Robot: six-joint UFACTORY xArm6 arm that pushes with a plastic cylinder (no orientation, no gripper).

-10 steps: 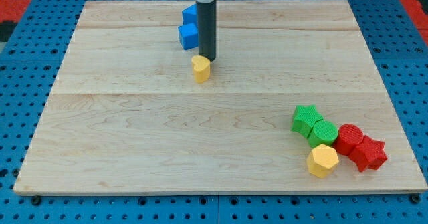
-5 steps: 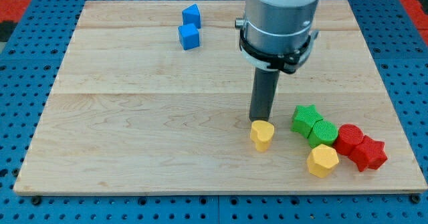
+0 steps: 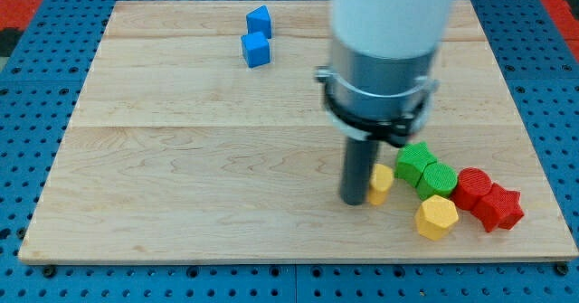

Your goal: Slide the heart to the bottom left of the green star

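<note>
Stretching across nearly the whole view, the pale wooden desk (image 3: 199, 176) carries everything here, with a blue pegboard surround at its edges. Next in bulk is the arm's grey-and-white body (image 3: 384, 59), looming over the desk's right half and narrowing into the dark rod, whose lower end, my tip (image 3: 354, 201), rests on the wood touching the view's left side of the yellow heart (image 3: 383, 184). There are no fingers on this rig, so nothing is open, closed or gripping; the rod merely presses against the heart's side. The heart is partly hidden by the rod and sits just to the lower left of the green star (image 3: 414, 162), very close to it, though whether the two touch I cannot tell. Against the star's lower right edge lies a green cylinder-like block (image 3: 438, 179), and to its right a red rounded block (image 3: 471, 188) touches a red star (image 3: 500, 207). A yellow hexagon (image 3: 437, 217) sits just below the green cylinder-like block, near the desk's bottom edge. Well apart, near the view's top left, a blue triangular block and a blue cube stand close together: one upper (image 3: 260, 20), one lower (image 3: 255, 50).
</note>
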